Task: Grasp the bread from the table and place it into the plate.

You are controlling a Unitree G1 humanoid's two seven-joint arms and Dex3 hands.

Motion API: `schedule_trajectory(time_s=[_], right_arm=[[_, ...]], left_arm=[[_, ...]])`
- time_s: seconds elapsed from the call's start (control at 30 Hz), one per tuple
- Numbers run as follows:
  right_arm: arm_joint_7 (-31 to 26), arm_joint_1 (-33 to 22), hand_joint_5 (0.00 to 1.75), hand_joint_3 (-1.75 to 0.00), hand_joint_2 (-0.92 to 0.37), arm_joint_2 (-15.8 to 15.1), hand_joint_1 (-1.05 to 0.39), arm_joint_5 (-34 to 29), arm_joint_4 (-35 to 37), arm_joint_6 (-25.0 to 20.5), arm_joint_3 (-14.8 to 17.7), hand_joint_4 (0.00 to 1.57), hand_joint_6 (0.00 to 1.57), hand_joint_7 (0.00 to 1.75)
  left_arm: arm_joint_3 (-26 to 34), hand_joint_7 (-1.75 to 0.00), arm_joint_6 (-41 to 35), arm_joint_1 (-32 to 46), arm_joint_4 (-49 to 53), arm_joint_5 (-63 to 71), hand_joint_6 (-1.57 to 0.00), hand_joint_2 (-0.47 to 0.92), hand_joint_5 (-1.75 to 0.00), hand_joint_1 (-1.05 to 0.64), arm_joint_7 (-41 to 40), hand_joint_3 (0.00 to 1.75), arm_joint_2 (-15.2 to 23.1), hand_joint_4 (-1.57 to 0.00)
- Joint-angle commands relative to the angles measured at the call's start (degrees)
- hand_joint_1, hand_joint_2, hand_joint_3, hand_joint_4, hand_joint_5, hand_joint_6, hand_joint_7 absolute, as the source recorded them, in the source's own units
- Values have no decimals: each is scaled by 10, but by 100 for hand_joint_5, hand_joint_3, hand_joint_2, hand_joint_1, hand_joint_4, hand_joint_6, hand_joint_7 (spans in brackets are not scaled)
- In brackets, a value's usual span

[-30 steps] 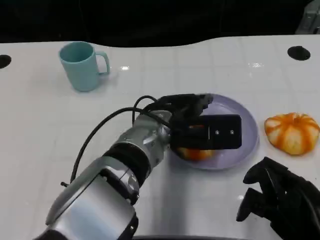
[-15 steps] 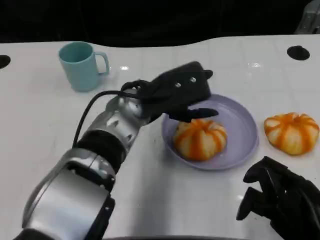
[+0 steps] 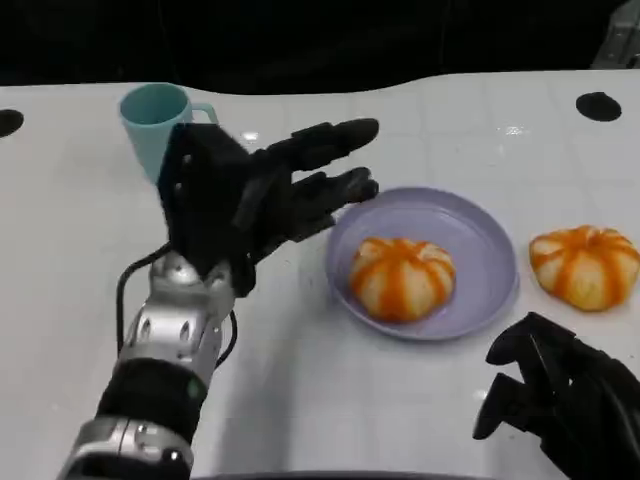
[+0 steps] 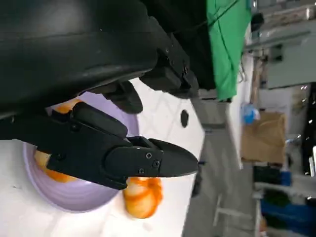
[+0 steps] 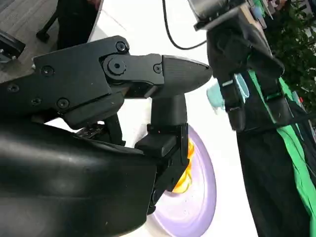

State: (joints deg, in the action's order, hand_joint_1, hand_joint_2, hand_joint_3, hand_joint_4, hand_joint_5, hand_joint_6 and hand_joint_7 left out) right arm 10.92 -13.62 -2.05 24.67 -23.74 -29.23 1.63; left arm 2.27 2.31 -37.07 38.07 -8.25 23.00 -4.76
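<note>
Head view: left hand point(image 3: 262, 195) was raised above the table point(image 3: 80, 260), between the cup point(image 3: 150, 120) and the plate point(image 3: 480, 250), fingers point(image 3: 335, 135) spread apart and pointing toward the plate, nothing held. Bread point(image 3: 402, 277), an orange-striped bun, lay inside the plate, left of centre, apart from the hand. A 2nd bun point(image 3: 585, 264) sat on the table just right of the plate, not touching it. Right hand point(image 3: 560, 400) was at lower right, near the table edge, fingers curled in w/ nothing visible in them. Two dark round holes were in the table top, one at far left point(image 3: 8, 122), one at far right point(image 3: 597, 105). Left wrist view: left hand point(image 4: 98, 98) had fingers point(image 4: 148, 163) extended and parted, empty; behind them the plate point(image 4: 74, 202) w/ the bread point(image 4: 47, 160) partly hidden, and the 2nd bun point(image 4: 143, 197) beyond the rim. Right wrist view: right hand point(image 5: 98, 148) showed black shell and fingers point(image 5: 168, 71), grasping nothing; how far they were drawn in could not be told here. Beyond: plate point(image 5: 197, 197), a sliver of bread point(image 5: 183, 173), blurred cup point(image 5: 217, 94).
</note>
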Motion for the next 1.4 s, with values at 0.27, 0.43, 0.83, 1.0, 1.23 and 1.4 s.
schedule_trajectory(time_s=[0.27, 0.43, 0.83, 1.0, 1.23, 1.4], right_arm=[[-1, 0, 175, -44, -92, -4, -42, -1, -5, 3, 5, 63, 50, 160], [-8, -2, 175, -44, -92, 1, -42, 2, -12, -5, 4, 62, 51, 159], [-14, 0, 175, -44, -92, 0, -42, 3, -22, -19, 5, 62, 50, 158], [-16, 0, 175, -44, -92, 2, -42, 5, -24, -21, 6, 62, 50, 158], [-16, 2, 175, -44, -92, -3, -42, 6, -25, -23, 7, 61, 50, 157], [-17, 4, 175, -44, -92, -2, -42, 10, -23, -24, 11, 62, 50, 159]], left_arm=[[17, -36, -141, 118, -213, -76, -78, 92, -125, -65, -31, 41, -14, -55], [46, -153, -282, 277, -437, -197, -50, 92, -173, -61, -67, 47, -33, -66], [49, -159, -331, 391, -529, -257, -55, 92, -175, -56, -96, 51, -28, -74], [42, -168, -325, 416, -539, -250, -51, 92, -175, -54, -98, 55, -17, -74], [38, -174, -321, 438, -525, -253, -47, 92, -175, -55, -92, 57, -14, -76], [34, -175, -314, 437, -513, -248, -49, 92, -175, -55, -92, 55, -9, -76]])
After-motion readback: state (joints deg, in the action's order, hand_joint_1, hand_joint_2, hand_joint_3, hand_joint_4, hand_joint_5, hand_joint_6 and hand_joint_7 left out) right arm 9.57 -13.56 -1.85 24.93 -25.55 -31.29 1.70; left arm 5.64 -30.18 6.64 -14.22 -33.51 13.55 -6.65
